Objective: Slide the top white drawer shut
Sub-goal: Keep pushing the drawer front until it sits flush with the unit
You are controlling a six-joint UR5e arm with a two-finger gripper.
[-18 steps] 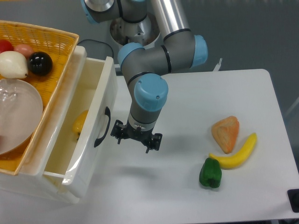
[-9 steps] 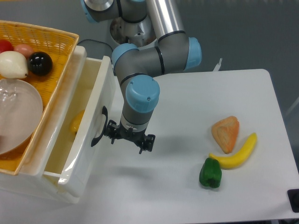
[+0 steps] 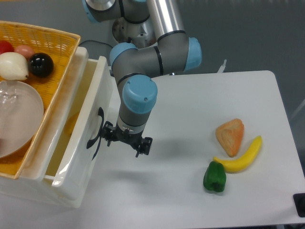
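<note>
The top white drawer (image 3: 88,119) stands partly out of the cabinet at the left, its flat front facing right with a curved black handle (image 3: 95,134). A narrow strip of its inside shows, with something yellow (image 3: 71,125) in it. My gripper (image 3: 125,140) hangs pointing down just right of the drawer front, its left side against or very near the handle. From this overhead angle the fingers look spread with nothing between them.
A yellow wicker basket (image 3: 52,40) on the cabinet top holds a clear bowl (image 3: 16,117), a black ball (image 3: 40,64) and other fruit. On the table's right lie a green pepper (image 3: 214,177), a banana (image 3: 240,158) and an orange wedge-shaped piece (image 3: 230,136).
My gripper has moved left, and the drawer front has gone left with it. Less of the drawer's inside shows now.
</note>
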